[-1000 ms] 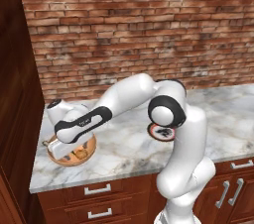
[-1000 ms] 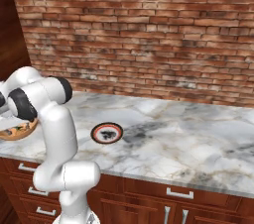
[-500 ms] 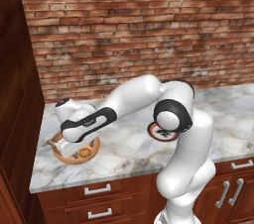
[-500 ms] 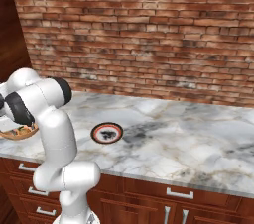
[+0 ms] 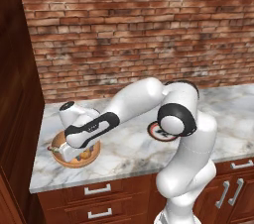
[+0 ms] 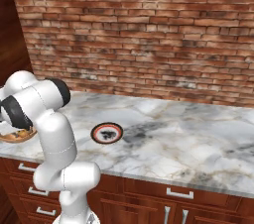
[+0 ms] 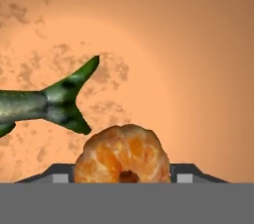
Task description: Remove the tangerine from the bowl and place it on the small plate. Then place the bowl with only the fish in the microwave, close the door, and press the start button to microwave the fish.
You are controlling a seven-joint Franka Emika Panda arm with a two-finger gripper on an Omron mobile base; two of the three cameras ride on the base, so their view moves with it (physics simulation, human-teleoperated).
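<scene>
1. In the hand view the tangerine (image 7: 122, 154) sits at bottom centre, on the floor of the bowl (image 7: 198, 69), with the fish (image 7: 47, 105) lying to its left, tail fanned toward the middle of the frame.
2. The gripper (image 7: 122, 176) has its two grey fingertips (image 7: 186, 175) on either side of the fruit, right against its flanks.
3. What has changed: over the last second the hand, already down at the bowl, has shifted to the right and the bowl has slid with it, and the jaws have drawn in from wide open to about the width of the fruit. Whether they already press firmly on it I cannot tell; the closing looks unfinished.
4. In the left base view the bowl (image 5: 92, 154) rests at lower left of the frame, near the front left corner of the marble counter (image 5: 129, 151), with the hand buried in it.
5. The small plate (image 6: 106, 133) lies on the counter left of centre in the right base view, well apart from the bowl (image 6: 17, 136), which peeks out at the far left edge behind the arm.
6. Meaning for the task: this is the very first step, the grasp of the fruit. The fruit has not left the bowl, and the carrying over, the microwave loading, the door and the start button all remain.
7. A likely risk is the round fruit slipping out if the lift starts before the squeeze is complete; the fish tail is near but looks clear of the fingers.
</scene>
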